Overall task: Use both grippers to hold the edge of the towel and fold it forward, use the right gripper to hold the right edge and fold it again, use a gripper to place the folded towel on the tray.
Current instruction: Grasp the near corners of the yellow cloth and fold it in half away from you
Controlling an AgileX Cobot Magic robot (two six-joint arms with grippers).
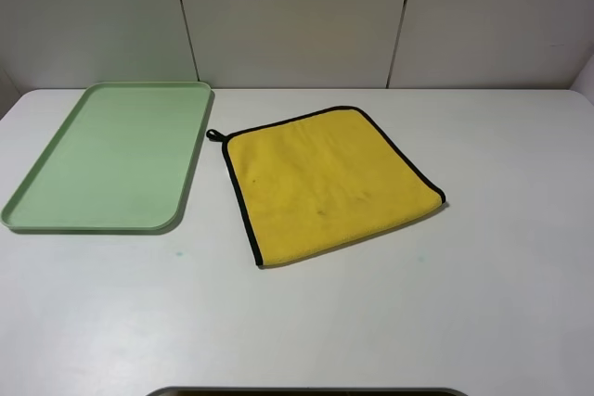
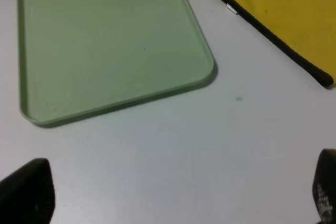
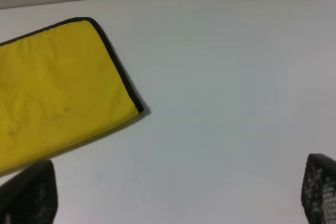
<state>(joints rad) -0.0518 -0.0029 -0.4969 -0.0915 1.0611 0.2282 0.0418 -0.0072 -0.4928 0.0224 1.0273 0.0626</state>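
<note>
The yellow towel (image 1: 329, 183) lies flat and slightly turned on the white table, its black corner loop (image 1: 213, 134) pointing toward the tray. The pale-green tray (image 1: 111, 159) lies to its left, with nothing on it. Neither arm shows in the exterior high view. In the left wrist view the left gripper (image 2: 176, 192) is open, its fingertips (image 2: 26, 190) wide apart over bare table, short of the tray (image 2: 105, 40) and the towel (image 2: 283, 9). In the right wrist view the right gripper (image 3: 176, 192) is open over bare table near the towel's corner (image 3: 52, 98).
The white table (image 1: 483, 303) ends at pale wall panels behind. A dark edge (image 1: 306, 391) shows at the bottom of the exterior high view. A small teal spot (image 2: 239, 98) marks the table near the tray's corner.
</note>
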